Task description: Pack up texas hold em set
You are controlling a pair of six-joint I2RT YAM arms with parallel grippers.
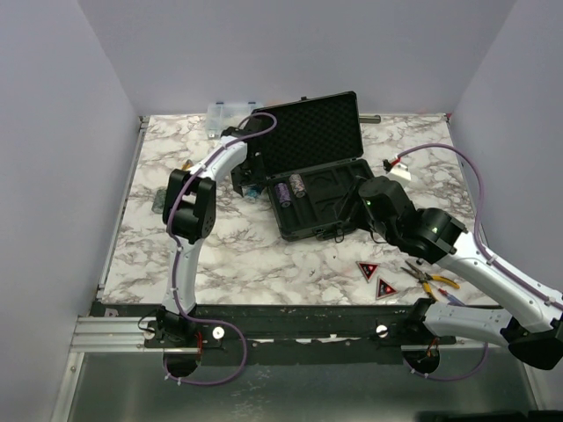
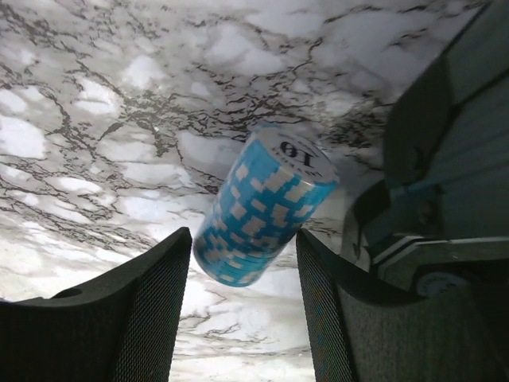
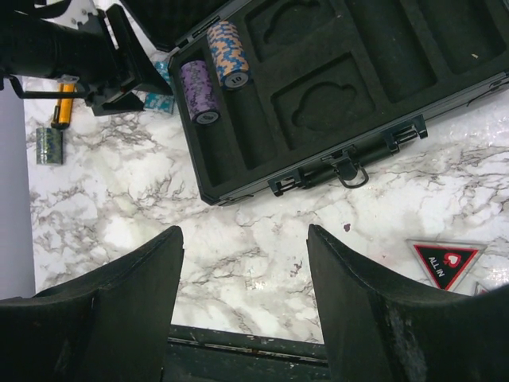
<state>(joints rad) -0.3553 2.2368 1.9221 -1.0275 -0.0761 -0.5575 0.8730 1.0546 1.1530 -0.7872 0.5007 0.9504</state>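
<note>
- Worktop (image 1: 176, 255): marbled, carrying everything listed below.
- Briefcase (image 1: 312, 132): lying open at centre, lid standing up behind, foam tray facing upward, most slots sitting unfilled.
- Right gripper (image 3: 242, 302): hovering over bare worktop just in front of the case handle, fingers spread, holding nothing.
- Left gripper (image 2: 244, 233): working just beside the case's left wall, fingers flanking one end of the pale blue chip stack (image 2: 262, 211). Pinching or merely bracketing cannot be told.
- Pale blue chip stack: lying on its side between those fingers. Hazard: a low, off-centre pinch is probably inviting it to pivot, slip or fan apart. On the way across it risks clipping the case wall.
- Purple stack (image 3: 199, 91) and blue-orange stack (image 3: 225, 53): lying side by side in the left tray slots.
- Triangles (image 1: 367, 270): lying flat near the front edge, well apart from the case. Being thin, they are likely resisting any pickup.
</note>
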